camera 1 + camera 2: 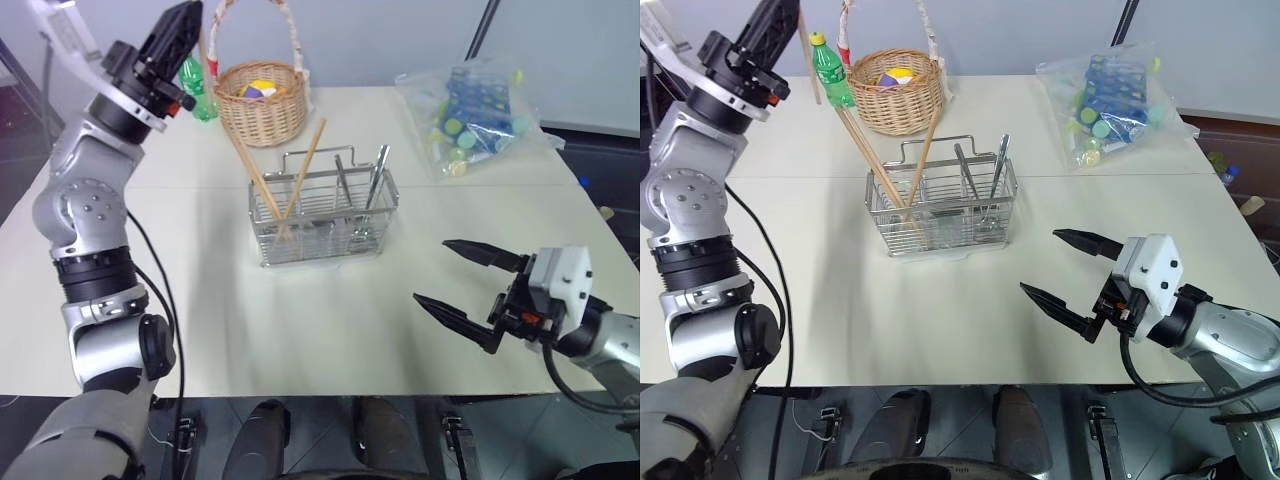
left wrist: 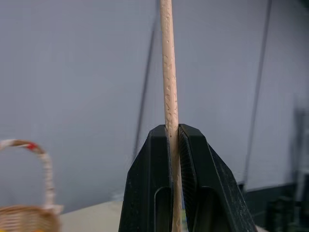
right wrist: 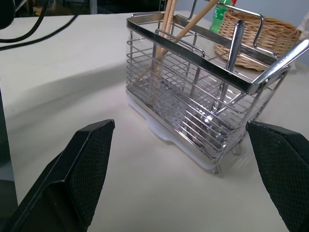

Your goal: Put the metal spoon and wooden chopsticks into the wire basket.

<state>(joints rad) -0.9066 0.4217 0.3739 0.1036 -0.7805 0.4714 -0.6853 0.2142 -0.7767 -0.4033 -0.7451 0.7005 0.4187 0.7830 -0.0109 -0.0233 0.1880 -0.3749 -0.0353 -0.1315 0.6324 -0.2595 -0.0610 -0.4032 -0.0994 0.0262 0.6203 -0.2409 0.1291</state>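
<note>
Left eye view: our left gripper [image 1: 186, 22] is raised high over the table's [image 1: 330, 320] far left, fingers clamped on one wooden chopstick [image 1: 203, 55] that hangs nearly upright. Three more chopsticks [image 1: 290, 185] already lean crossed in the left end of the wire basket [image 1: 325, 212]. Metal utensil handles stand in its right compartments; we cannot tell which is the metal spoon [image 1: 378, 178]. The wicker basket [image 1: 263, 100] sits just behind.

Right eye view: our right gripper [image 1: 1072, 272] hovers low, right of the wire basket and well apart from it, fingers spread wide, holding nothing. A green bottle [image 1: 830, 70] stands close to the held stick.

Left wrist view: the chopstick runs straight between the closed pads [image 2: 190, 179]. We judge the grip centred; best keep it vertical and bring the lower tip over the left compartment before releasing.

Right wrist view: the open fingers [image 3: 87, 169] frame the wire basket. We could steady its rim if the stick snags a bar.
</note>
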